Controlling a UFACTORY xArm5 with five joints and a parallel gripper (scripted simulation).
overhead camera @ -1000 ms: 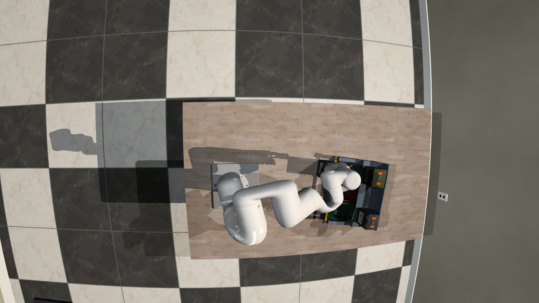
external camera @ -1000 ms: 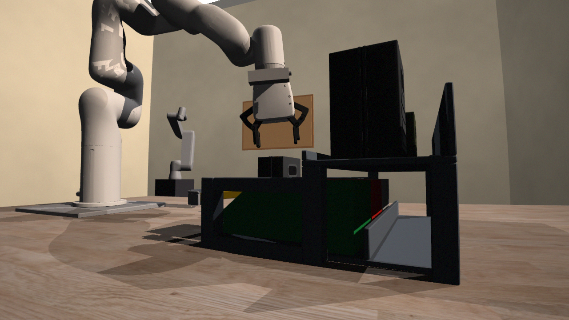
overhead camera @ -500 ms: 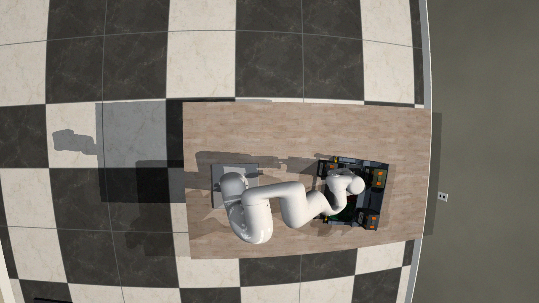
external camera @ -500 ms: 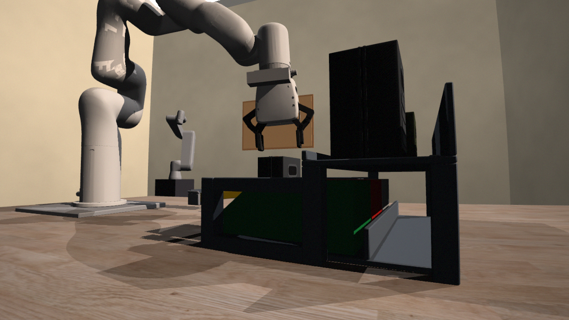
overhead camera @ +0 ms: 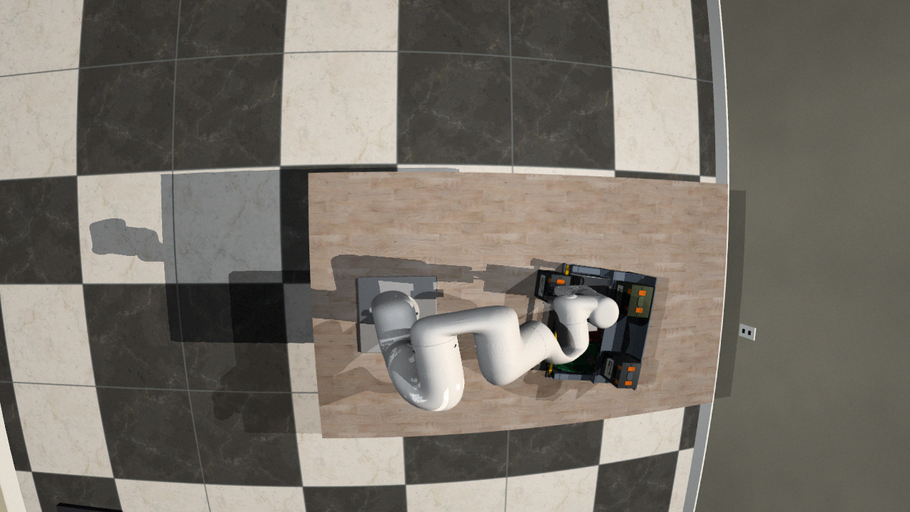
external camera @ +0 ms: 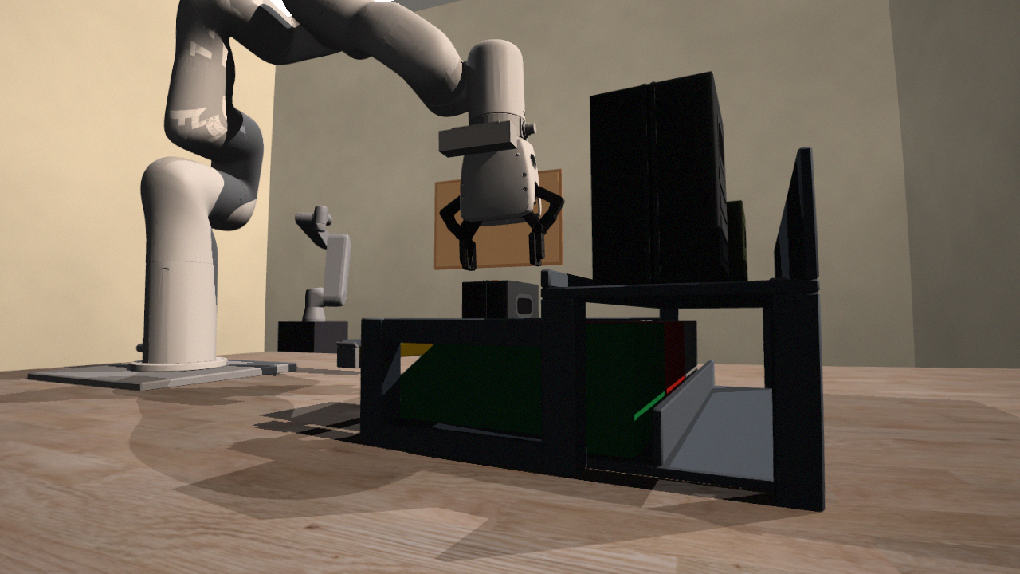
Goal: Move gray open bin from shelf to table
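Observation:
The dark shelf rack stands on the wooden table, right of my arm's base; it also shows in the side view. A small gray-faced bin sits on the rack's far left part. From above it holds orange parts. My gripper hangs open and empty a short way above this bin, fingers pointing down. From above, the wrist hides the fingers.
A tall dark bin stands on the rack's upper level, right of the gripper; from above it holds orange parts. An olive bin with orange parts sits at the rack's right end. A gray sloped panel lies in the rack's bottom.

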